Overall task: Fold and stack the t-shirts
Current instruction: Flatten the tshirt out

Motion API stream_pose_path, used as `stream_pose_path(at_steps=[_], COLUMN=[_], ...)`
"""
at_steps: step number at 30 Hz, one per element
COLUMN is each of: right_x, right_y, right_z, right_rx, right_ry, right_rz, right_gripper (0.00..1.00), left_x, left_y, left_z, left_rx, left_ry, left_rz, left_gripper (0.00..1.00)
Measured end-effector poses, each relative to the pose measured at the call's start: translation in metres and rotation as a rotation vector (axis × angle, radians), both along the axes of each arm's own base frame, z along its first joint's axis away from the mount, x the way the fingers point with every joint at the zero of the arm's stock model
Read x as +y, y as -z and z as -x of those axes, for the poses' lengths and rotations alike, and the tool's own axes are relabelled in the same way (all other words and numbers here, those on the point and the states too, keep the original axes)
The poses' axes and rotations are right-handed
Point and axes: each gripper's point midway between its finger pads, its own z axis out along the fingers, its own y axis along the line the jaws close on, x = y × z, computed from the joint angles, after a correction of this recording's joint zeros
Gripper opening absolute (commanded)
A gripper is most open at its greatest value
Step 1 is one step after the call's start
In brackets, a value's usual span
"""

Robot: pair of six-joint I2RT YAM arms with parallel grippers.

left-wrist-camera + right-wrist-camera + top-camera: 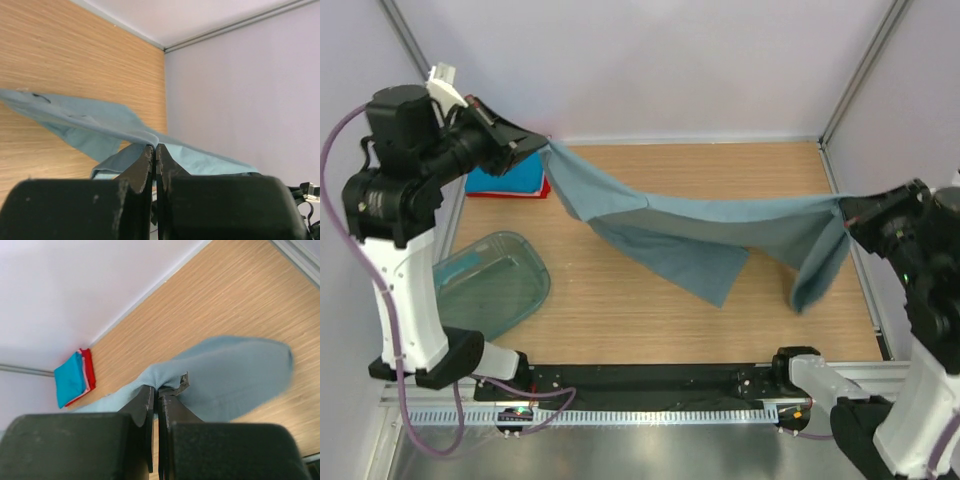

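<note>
Wood bench carries everything. Grey tee hangs stretched across mid-bench btwn both tools, raised at its left & right ends. Its middle sags and loose flaps droop toward the bench; can't tell if they touch it. Teal tub sits front-left, apart from the grey tee. Blue tee lies folded on top of red tee in the back-left corner, partly hidden by L tool. L tool is pinched tight on the grey tee's left end, cloth btwn its fingers. R tool is clamped the same way on the right end, near the bench's right edge.
</note>
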Motion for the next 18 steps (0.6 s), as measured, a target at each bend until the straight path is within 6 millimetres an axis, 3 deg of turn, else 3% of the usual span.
stream_pose_path(at_steps=[6, 9, 11, 14, 18], right_x=[0.010, 0.012, 0.011, 0.011, 0.008], right_y=[-0.024, -0.030, -0.023, 0.003, 0.037], right_z=[0.060, 0.067, 0.053, 0.004, -0.103], right_rx=[-0.164, -0.199, -0.182, -0.100, 0.020], right_ry=[-0.042, -0.051, -0.047, -0.024, 0.001], right_rz=[-0.052, -0.060, -0.062, -0.085, -0.065], right_gripper=[0.01, 0.01, 0.01, 0.01, 0.01], left_x=[0.011, 0.013, 0.015, 0.016, 0.004], left_y=[-0.040, -0.042, -0.037, -0.020, -0.010], left_z=[0.059, 0.066, 0.059, 0.016, -0.096], left_rx=[-0.130, -0.142, -0.141, -0.091, -0.084], left_ry=[-0.017, -0.036, -0.055, -0.099, -0.140], left_rz=[0.053, 0.072, 0.067, 0.026, 0.022], left_gripper=[0.00, 0.00, 0.00, 0.00, 0.00])
